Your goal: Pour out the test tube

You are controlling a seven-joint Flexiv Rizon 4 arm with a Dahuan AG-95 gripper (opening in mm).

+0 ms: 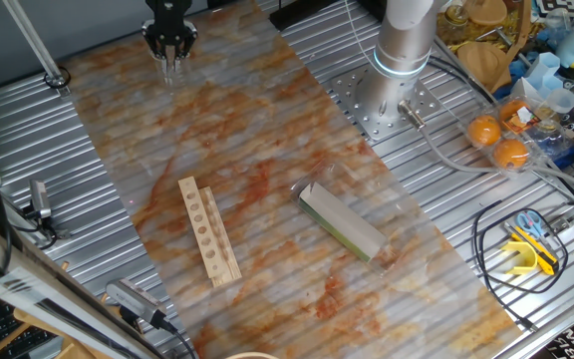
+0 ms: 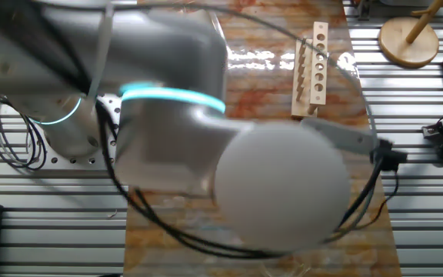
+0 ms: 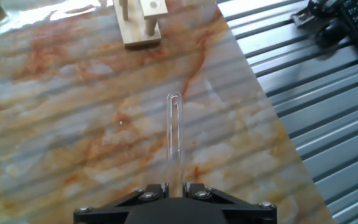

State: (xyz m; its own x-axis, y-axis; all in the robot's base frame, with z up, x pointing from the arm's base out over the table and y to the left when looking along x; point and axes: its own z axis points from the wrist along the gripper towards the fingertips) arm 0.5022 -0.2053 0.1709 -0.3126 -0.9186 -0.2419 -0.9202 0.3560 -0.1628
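1. The gripper (image 1: 170,47) is hanging above the far end of the marbled counter (image 1: 267,140), well apart from the wooden test tube rack (image 1: 208,231).
2. In the hand view, the gripper (image 3: 174,190) is clamping its fingers on the open end of a clear glass test tube (image 3: 174,134), which is sticking out ahead of the fingers over the counter (image 3: 73,112).
3. The tube's rounded end is pointing toward the rack (image 3: 138,22), whose end is showing at the top edge of the hand view, but is staying clear of it.
4. In one fixed view, the tube (image 1: 171,70) is appearing only as a faint thin line below the fingers; whether it is holding any liquid cannot be told.
5. The rack is lying flat on the counter with its row of holes facing up, and a clear box with a green side (image 1: 342,221) is lying just to the right of the rack.
6. In the other fixed view, the arm's blurred body (image 2: 206,146) is filling most of the picture, with the rack (image 2: 314,65) showing beyond it on the counter (image 2: 260,77).
7. Two oranges (image 1: 496,142) are sitting well to the right of the rack, past the arm's base (image 1: 392,95).
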